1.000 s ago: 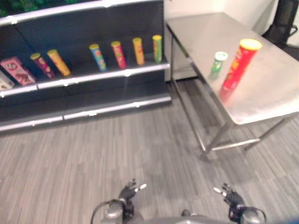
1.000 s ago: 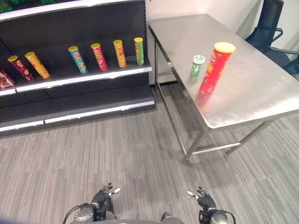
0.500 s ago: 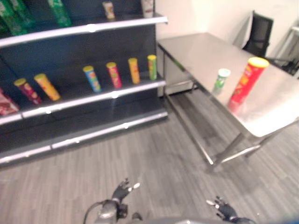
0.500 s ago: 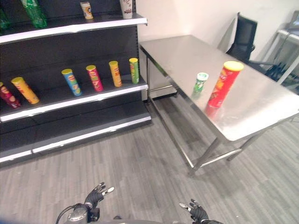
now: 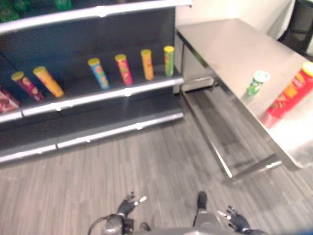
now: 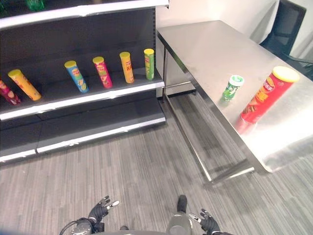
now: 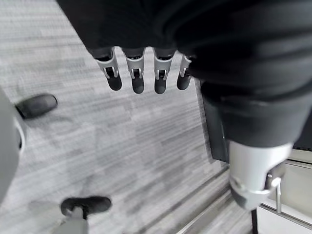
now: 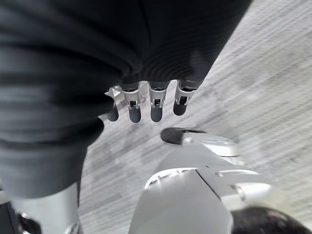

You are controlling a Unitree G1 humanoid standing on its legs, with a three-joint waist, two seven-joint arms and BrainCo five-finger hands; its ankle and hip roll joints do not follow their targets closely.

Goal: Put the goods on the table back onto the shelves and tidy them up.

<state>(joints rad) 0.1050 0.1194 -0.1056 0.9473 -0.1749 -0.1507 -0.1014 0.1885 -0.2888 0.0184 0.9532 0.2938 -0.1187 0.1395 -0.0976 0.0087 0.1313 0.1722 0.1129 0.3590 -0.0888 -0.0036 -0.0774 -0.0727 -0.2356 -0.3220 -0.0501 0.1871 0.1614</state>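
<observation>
- The steel table (image 6: pixel 210 44) serves as landmark; the tall red can (image 6: pixel 268 95) with a yellow lid stands on it near the robot-side edge, leaning in the view.
- The small green can (image 6: pixel 232 87) with a pale lid stands on the table just beside the red can, on the side towards the shelves, apart from it.
- Both cans carry printed labels, but no writing on them can be made out.
- The dark shelf unit (image 6: pixel 83 98) stands to the left of the table, its end near the table's far corner.
- On its middle shelf, going away from the table: a green can (image 6: pixel 149 64), an orange can (image 6: pixel 126 67), a red-pink can (image 6: pixel 102 72), a blue can (image 6: pixel 76 76) and, well apart, a yellow can (image 6: pixel 23 84); all stand tilted in the view.
- A black chair (image 6: pixel 286 27) stands beyond the table's far right corner.
- The left hand (image 6: pixel 100 211) hangs low over the grey floor (image 6: pixel 127 161), well apart from the table; its fingers (image 7: pixel 138 78) are straight, side by side, holding nothing.
- The right hand (image 6: pixel 208 223) also hangs low over the floor, empty, its fingers (image 8: pixel 156 105) straight and side by side.
- Against half a second ago the whole view has shifted: the table and both cans sit further right, the top shelf is mostly cut off; the cans keep their places on the table, and both hands stay low and empty.
</observation>
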